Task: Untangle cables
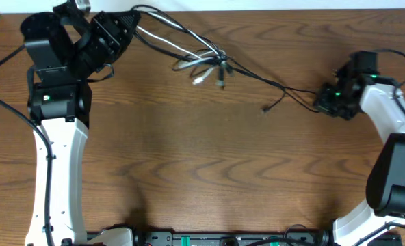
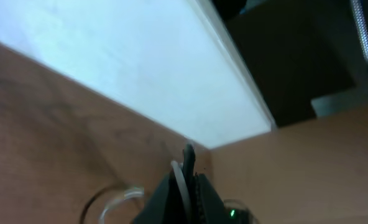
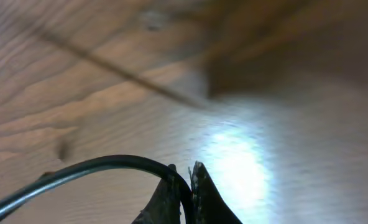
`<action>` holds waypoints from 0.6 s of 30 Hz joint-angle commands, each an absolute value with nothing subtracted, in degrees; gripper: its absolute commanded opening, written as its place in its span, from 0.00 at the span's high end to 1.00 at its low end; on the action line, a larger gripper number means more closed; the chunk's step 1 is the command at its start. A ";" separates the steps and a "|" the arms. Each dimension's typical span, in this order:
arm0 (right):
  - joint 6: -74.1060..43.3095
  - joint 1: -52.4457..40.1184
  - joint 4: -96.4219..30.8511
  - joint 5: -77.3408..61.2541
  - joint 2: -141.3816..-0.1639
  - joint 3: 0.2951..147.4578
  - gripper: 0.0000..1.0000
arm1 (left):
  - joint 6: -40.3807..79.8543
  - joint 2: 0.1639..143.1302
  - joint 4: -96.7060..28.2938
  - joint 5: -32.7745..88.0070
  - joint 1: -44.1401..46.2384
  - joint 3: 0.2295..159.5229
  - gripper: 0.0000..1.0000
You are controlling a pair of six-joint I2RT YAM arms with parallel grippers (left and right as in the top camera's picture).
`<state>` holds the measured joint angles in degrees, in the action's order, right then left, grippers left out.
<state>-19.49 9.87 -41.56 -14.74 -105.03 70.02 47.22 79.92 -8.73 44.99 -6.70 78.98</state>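
The cables form a small tangle (image 1: 208, 63) of thin black cords and a white cord at the back middle of the table. My left gripper (image 1: 131, 22) at the back left is shut on a white cord and a black cord (image 2: 183, 180), which run from it to the tangle. One black cord (image 1: 284, 87) stretches right from the tangle to my right gripper (image 1: 321, 98), which is shut on it. In the right wrist view the black cord (image 3: 97, 167) curves left out of the shut jaws (image 3: 185, 180). A small plug end (image 1: 265, 108) lies loose.
The wooden table (image 1: 209, 164) spreads in front of the tangle. A white wall edge (image 2: 140, 68) runs along the table's back, close behind my left gripper. The arms' bases stand at the front left and front right.
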 commanded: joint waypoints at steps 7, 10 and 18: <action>-10.72 13.78 -43.90 -18.68 -105.01 69.08 0.99 | 20.99 78.28 -29.67 40.21 -7.92 80.05 0.92; -8.40 12.25 -45.58 -19.27 -104.16 70.57 0.94 | 14.90 80.31 -38.81 39.86 -2.94 79.96 0.92; -3.03 10.37 -50.28 -26.44 -101.47 76.49 0.54 | 12.53 87.20 -40.40 39.92 10.83 79.94 0.93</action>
<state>-8.03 11.25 -49.19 -20.88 -104.33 72.90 15.75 84.60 -41.85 40.07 6.98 79.05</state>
